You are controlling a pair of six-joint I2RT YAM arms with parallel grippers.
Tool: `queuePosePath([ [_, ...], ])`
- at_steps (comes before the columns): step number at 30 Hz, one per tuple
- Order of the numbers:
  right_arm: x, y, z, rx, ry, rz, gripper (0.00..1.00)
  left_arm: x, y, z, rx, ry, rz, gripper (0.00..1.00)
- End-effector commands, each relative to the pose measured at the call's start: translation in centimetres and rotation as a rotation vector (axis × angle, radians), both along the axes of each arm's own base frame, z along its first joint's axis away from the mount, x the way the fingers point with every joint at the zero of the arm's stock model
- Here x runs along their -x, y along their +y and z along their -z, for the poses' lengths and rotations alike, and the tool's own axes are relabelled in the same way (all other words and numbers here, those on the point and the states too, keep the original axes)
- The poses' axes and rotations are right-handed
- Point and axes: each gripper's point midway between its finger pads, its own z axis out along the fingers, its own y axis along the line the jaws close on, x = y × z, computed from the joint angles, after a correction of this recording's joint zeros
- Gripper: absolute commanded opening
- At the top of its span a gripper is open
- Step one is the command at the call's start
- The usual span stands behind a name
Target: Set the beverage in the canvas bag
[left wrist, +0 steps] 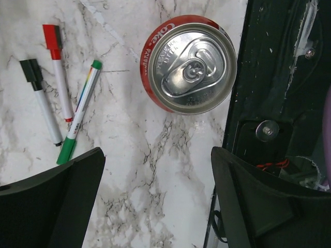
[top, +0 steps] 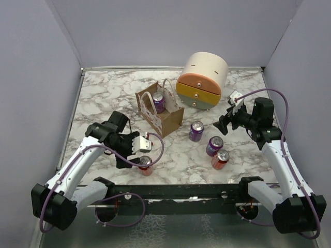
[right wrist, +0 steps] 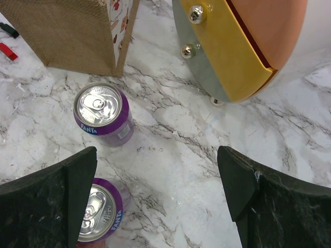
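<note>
The tan canvas bag (top: 166,118) stands mid-table with one purple can (top: 158,102) upright inside it; its corner also shows in the right wrist view (right wrist: 72,31). A red Coke can (top: 146,164) stands at the table's front edge, seen from above in the left wrist view (left wrist: 189,64). My left gripper (top: 132,155) is open and empty just beside it (left wrist: 158,199). Two purple Fanta cans (right wrist: 101,113) (right wrist: 98,217) stand below my right gripper (right wrist: 158,191), which is open, empty and hovering right of them (top: 223,125). A red can (top: 221,159) stands near them.
The round cream drawer unit (top: 202,80) stands behind and right of the bag, close to my right gripper (right wrist: 243,41). Three markers (left wrist: 62,98) lie left of the Coke can. A black rail (left wrist: 279,103) runs along the table's front edge. Walls enclose three sides.
</note>
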Motion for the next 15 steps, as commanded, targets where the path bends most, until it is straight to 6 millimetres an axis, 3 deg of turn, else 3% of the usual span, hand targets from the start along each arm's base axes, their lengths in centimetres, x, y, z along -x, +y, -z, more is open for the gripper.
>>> queuePosePath([
  [1,-0.3,-0.2,0.0,0.007,-0.015,0.006,1.00,-0.2,-0.9,1.6,0.001,-0.008,0.079,0.87],
  [7,-0.4,-0.3,0.2,0.012,-0.011,0.010,1.00,0.6,-3.5,3.2,0.000,-0.005,0.147,0.89],
  [15,-0.4,-0.4,0.3,0.014,-0.010,0.012,1.00,0.4,-6.6,3.6,0.047,-0.033,0.194,0.88],
])
